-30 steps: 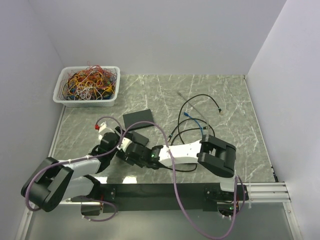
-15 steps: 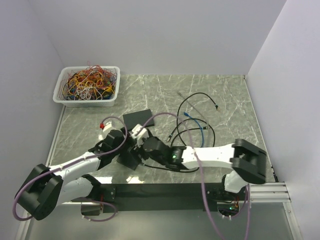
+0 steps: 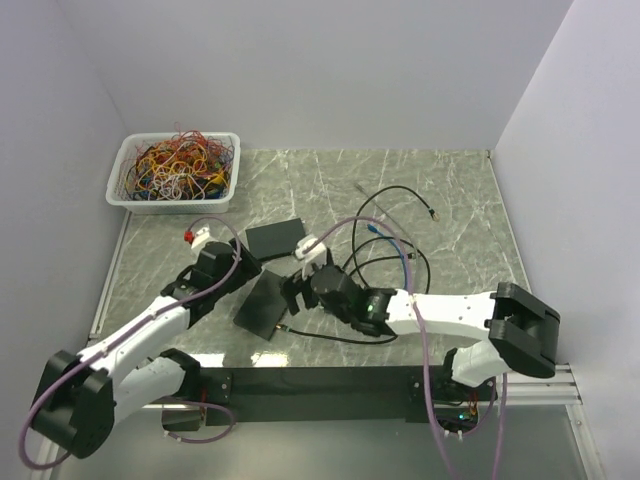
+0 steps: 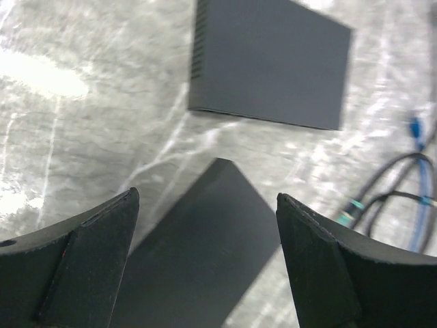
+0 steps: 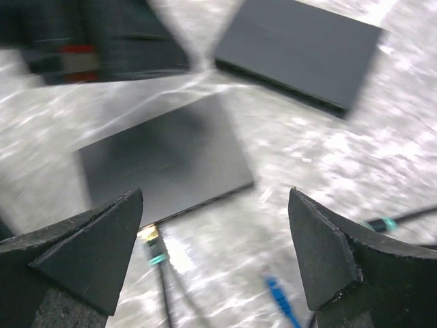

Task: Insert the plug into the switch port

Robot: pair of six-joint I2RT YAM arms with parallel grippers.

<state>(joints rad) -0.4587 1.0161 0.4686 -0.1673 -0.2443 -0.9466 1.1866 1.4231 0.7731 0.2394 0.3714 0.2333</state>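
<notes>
From above, you have two flat black boxes on the table (image 3: 450, 200): the far switch (image 3: 275, 237) lies square, and the near switch (image 3: 265, 303) sits turned at an angle just in front of it. The left gripper (image 3: 238, 268) hangs over the near switch's far-left corner. The right gripper (image 3: 296, 294) is by its right edge. Both are spread, and neither pinches anything. The plug (image 3: 286, 327) sits against the near switch's right edge, with its black cable (image 3: 340, 340) trailing off to the right. The basket (image 3: 170, 206) of tangled wires stands well apart at the back left.

Through the left wrist camera, the fingers (image 4: 89, 260) stand wide, with only the near switch's bare top below them. The plug is out of this view.

Through the right wrist camera, which is blurred, the fingers (image 5: 341, 253) are likewise wide apart and bare. The plug's gold tip touches the switch's edge, with a teal boot behind it. You cannot tell from here whether it is fully home in the port.

Take it that the insertion is at or near its end and you are at the letting-go step. Next, lift both arms clear without snagging the cable, then check the seating. If the plug stands proud, regrip it behind the boot and press along the port's line while the left gripper braces the box.
</notes>
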